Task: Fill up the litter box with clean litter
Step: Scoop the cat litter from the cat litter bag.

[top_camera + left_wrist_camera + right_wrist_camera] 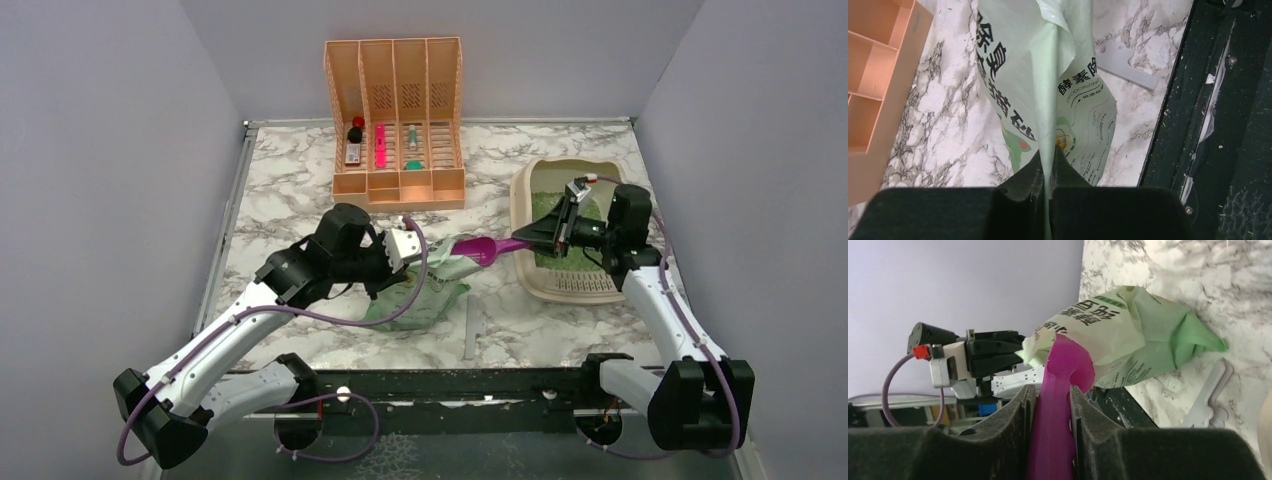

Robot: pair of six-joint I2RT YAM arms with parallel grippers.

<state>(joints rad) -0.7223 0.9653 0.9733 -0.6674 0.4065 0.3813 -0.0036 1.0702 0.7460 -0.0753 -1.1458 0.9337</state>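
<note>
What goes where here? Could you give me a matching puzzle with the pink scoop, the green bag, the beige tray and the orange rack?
Things:
1. pink scoop
2. green bag
3. beige tray
4. orange rack

Places:
A. at the back of the table, by the wall
B. pinched in the left gripper
C. clamped in the right gripper
D. on the right side, with green granules inside

Pairs: 1-C, 2-B, 3-D, 4-A.

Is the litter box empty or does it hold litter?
Not empty: green litter covers the litter box floor where visible; depth cannot tell.
</note>
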